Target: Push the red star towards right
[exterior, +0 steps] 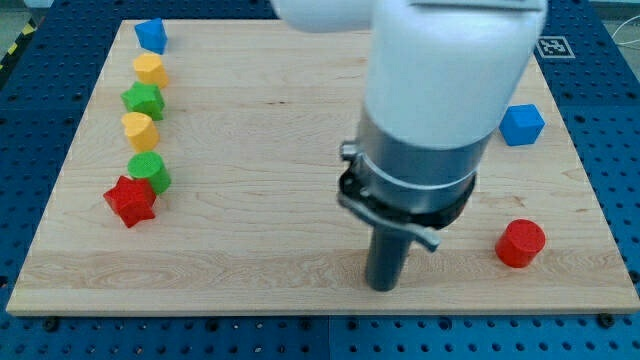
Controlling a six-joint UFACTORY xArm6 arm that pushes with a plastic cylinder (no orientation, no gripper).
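Tip (384,288) far right of red star (130,201)

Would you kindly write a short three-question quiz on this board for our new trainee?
1. True or false: my tip touches the red star.
2. How many blocks form the line down the view's left, from the blue block at the top to the red star?
3. Which block lies nearest my tip: A) red cylinder, B) blue cube, C) green cylinder?

Key
1. False; my tip stands far off towards the view's right.
2. Six.
3. A.
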